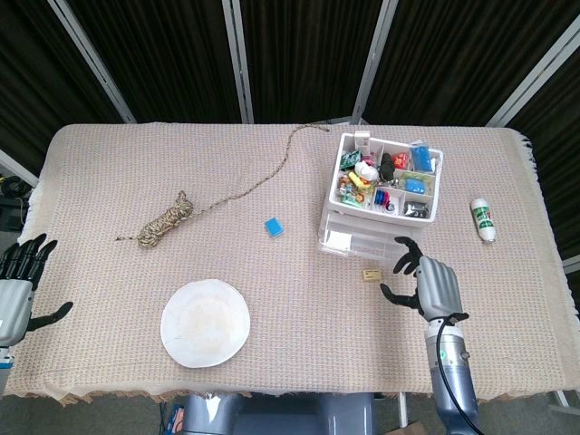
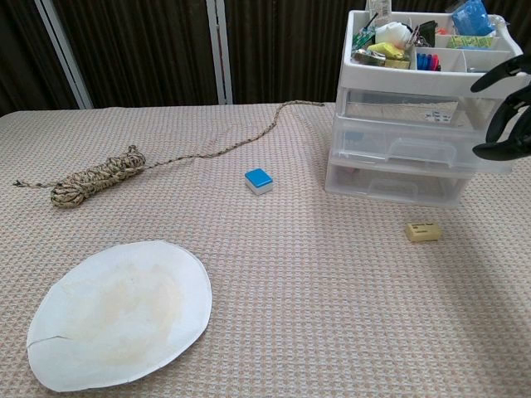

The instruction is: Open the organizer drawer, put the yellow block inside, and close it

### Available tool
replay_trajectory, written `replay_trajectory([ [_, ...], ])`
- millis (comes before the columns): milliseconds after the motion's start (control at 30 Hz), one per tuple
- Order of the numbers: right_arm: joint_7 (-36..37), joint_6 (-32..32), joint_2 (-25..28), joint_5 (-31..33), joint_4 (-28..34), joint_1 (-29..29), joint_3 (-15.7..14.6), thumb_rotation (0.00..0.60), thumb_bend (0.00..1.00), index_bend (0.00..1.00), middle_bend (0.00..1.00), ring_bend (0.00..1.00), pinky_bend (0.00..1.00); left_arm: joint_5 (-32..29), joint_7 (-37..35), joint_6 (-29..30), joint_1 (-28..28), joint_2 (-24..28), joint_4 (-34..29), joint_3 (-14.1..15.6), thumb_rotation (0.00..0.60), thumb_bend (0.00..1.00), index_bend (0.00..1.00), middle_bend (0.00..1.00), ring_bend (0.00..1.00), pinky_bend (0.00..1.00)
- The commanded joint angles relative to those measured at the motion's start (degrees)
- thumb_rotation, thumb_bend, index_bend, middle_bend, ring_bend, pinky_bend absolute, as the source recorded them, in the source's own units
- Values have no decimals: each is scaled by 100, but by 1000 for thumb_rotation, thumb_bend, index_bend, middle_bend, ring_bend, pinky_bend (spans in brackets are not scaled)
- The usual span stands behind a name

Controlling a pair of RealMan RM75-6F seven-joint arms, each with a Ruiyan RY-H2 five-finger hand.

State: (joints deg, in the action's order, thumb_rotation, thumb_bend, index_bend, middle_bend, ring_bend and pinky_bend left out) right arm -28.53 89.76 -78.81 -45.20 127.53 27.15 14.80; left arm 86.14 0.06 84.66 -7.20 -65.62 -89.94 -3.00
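The cloth-covered worktop (image 1: 272, 281) carries a white paper plate (image 1: 206, 323) near the front and a coiled rope (image 1: 167, 220) with its tail running off toward the back. The clear organizer (image 1: 379, 194) sits at the right (top tray crammed, middle drawer (image 2: 415, 148) slid partly out), a white bottle (image 1: 483, 220) beside it. The right hand (image 1: 424, 284) hovers before the drawers, fingers curled apart, holding nothing. The left hand (image 1: 18, 288) waits spread at the edge. A blue block (image 1: 273, 227) lies midway. The yellow block (image 1: 370, 274) lies flat before the organizer, long axis left-right.
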Motion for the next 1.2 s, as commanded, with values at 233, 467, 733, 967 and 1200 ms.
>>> replay_trajectory([
  [233, -65, 389, 59, -1275, 333, -335, -566, 600, 155, 133, 479, 445, 423, -1, 5, 0, 0, 2, -5, 0, 600, 208, 17, 0, 0, 0],
  [467, -184, 181, -43, -2322, 302, -527, -1302, 600, 153, 131, 478, 445, 423, -4, 3, 6, 4, 2, -12, -1, 600, 206, 17, 0, 0, 0],
  [733, -263, -283, -178, -2520, 51, -558, -1587, 600, 152, 132, 478, 445, 423, -7, -29, -3, 1, 7, -21, -3, 600, 206, 17, 0, 0, 0],
  [967, -283, -540, -428, -2064, -244, -542, -1397, 600, 152, 161, 479, 446, 423, -11, -55, -12, -1, 17, -27, -3, 600, 208, 18, 0, 0, 0],
  [1200, -166, -758, -588, -1476, -568, -486, -1088, 600, 152, 229, 478, 446, 423, -12, -64, -21, -5, 20, -26, -2, 600, 207, 18, 0, 0, 0],
])
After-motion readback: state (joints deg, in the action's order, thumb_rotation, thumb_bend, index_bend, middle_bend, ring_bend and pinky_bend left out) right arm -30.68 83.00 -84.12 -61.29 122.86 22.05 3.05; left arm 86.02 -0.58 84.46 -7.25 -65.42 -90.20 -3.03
